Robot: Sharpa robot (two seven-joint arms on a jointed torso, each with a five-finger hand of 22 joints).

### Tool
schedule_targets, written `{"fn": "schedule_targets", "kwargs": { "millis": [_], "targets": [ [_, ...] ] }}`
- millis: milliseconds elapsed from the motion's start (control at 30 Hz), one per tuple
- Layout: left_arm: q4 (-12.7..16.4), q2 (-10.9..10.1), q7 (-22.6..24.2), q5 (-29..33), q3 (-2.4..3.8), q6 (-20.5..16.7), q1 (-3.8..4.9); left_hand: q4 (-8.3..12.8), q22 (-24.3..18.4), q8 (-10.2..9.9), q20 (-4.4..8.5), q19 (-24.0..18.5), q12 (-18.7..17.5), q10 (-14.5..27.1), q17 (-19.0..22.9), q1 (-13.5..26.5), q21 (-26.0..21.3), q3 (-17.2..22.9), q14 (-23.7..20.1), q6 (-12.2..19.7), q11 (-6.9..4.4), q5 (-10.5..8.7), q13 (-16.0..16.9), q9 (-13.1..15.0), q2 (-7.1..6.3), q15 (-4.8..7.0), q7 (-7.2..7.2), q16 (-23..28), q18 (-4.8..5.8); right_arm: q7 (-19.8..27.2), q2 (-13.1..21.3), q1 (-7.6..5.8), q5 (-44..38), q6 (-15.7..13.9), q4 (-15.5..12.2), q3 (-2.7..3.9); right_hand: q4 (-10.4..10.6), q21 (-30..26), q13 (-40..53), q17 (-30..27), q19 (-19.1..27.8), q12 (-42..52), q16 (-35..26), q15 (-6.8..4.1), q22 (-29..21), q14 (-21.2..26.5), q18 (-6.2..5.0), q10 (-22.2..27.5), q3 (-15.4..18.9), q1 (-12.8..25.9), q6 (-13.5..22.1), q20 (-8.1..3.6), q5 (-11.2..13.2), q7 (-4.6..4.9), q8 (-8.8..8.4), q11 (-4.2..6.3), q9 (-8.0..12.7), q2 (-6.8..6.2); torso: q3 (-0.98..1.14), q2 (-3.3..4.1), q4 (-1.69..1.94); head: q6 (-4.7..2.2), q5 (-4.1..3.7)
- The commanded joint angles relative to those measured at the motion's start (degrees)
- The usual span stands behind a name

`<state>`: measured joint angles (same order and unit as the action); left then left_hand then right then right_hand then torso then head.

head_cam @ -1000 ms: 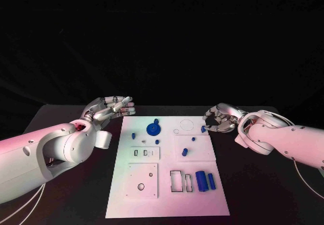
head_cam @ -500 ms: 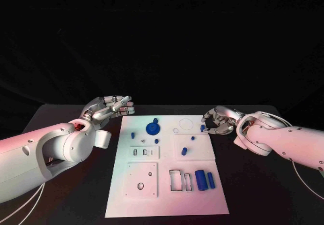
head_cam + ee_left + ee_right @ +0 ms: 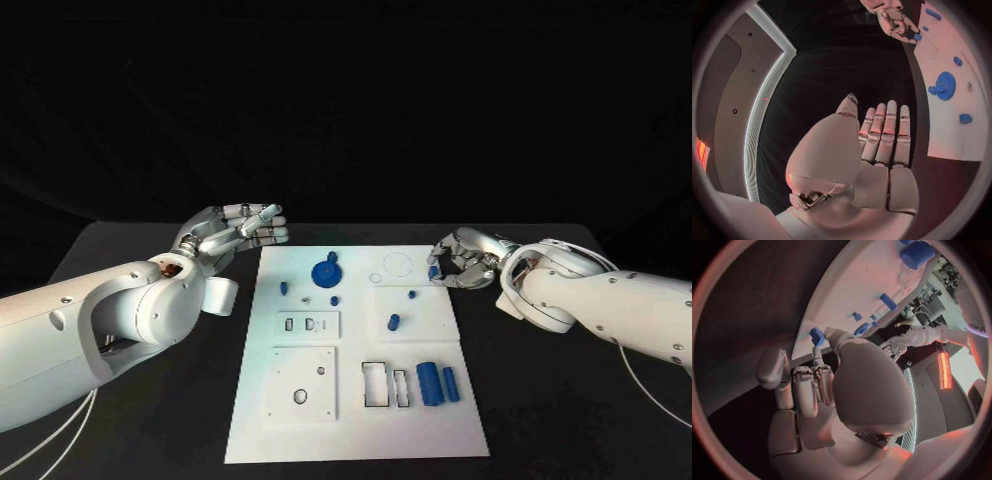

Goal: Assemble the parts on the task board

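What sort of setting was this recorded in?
Probably a robotics lab test bench: a black table before a dark backdrop, a white task board with blue parts, and bare robot hands, left and right.

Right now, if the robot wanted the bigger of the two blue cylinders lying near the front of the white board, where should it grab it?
Probably across its middle, from above. The larger blue cylinder lies flat on the task board, long axis running away from the robot, so fingers could close on its two rounded long sides. The smaller cylinder lies close beside it, so that side is tight.
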<state>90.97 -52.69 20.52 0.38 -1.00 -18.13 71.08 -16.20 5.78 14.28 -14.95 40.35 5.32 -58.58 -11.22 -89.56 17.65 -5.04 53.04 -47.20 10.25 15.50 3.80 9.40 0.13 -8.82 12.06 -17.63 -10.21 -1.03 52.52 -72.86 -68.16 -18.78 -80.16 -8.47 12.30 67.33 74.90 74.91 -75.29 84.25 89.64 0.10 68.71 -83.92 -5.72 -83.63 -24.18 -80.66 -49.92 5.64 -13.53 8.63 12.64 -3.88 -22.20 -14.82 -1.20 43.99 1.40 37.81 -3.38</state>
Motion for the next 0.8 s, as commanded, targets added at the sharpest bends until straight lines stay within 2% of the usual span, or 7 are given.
{"fn": "schedule_targets", "kwargs": {
  "millis": [33,267,400,800],
  "targets": [
    [0.03,0.11,0.45,-0.17,0.03,1.0,0.03,0.06,-0.09,-0.33,-0.34,0.05,-0.35,0.15,-0.07,0.07,-0.27,-0.42,-0.42,0.4,0.36,-0.35,0.05,0.1,0.5,0.1,0.62,0.3,-0.3,-0.19,-0.31,0.13,-1.42,0.57,0.23,-0.01,0.03,0.12,7.5,14.01,-0.23,0.42,0.08,0.04,0.07,-5.83,-0.34,-0.53,-0.48,0.17,-0.69,-0.04,0.09,-0.06,0.36,-0.05,-0.12,0.69,0.01,0.05,0.01,0.04,-0.05],
    [0.03,0.08,0.38,-0.18,0.03,1.01,0.03,0.06,-0.09,-0.33,-0.34,0.05,-0.35,0.15,-0.07,0.07,-0.27,-0.42,-0.42,0.4,0.36,-0.35,0.05,0.1,0.5,0.1,0.62,0.3,-0.3,-0.44,-0.62,0.23,-1.61,0.55,0.64,-0.01,0.05,0.04,7.53,13.83,-0.23,0.45,0.03,-0.04,0.07,-5.79,-0.35,-0.57,-0.85,0.39,-1.16,-0.11,0.1,-0.16,0.59,0.04,-0.18,0.88,-0.04,0.0,0.01,0.17,-0.09],
    [0.02,0.06,0.35,-0.18,0.03,1.0,0.03,0.06,-0.09,-0.33,-0.34,0.05,-0.35,0.15,-0.07,0.07,-0.27,-0.42,-0.42,0.4,0.36,-0.35,0.05,0.1,0.5,0.1,0.62,0.3,-0.3,-0.49,-0.72,0.26,-1.62,0.44,0.82,-0.01,0.08,0.04,7.52,13.8,-0.23,0.44,0.02,-0.05,0.07,-5.78,-0.35,-0.57,-0.9,0.44,-1.2,-0.12,0.11,-0.17,0.62,0.05,-0.18,0.91,0.03,-0.01,0.03,0.17,-0.09],
    [0.01,0.01,0.37,-0.18,0.03,0.96,0.03,0.06,-0.09,-0.33,-0.34,0.05,-0.35,0.15,-0.07,0.07,-0.27,-0.42,-0.42,0.4,0.36,-0.35,0.05,0.1,0.5,0.1,0.62,0.3,-0.3,-0.88,-0.8,0.3,-1.63,0.42,1.24,-0.01,0.1,0.05,7.53,13.78,-0.25,0.46,0.02,-0.06,0.1,-5.78,-0.35,-0.58,-0.99,0.49,-1.27,-0.13,0.12,-0.19,0.65,0.07,-0.18,0.99,0.03,-0.01,0.02,0.0,-0.05]
  ]
}}
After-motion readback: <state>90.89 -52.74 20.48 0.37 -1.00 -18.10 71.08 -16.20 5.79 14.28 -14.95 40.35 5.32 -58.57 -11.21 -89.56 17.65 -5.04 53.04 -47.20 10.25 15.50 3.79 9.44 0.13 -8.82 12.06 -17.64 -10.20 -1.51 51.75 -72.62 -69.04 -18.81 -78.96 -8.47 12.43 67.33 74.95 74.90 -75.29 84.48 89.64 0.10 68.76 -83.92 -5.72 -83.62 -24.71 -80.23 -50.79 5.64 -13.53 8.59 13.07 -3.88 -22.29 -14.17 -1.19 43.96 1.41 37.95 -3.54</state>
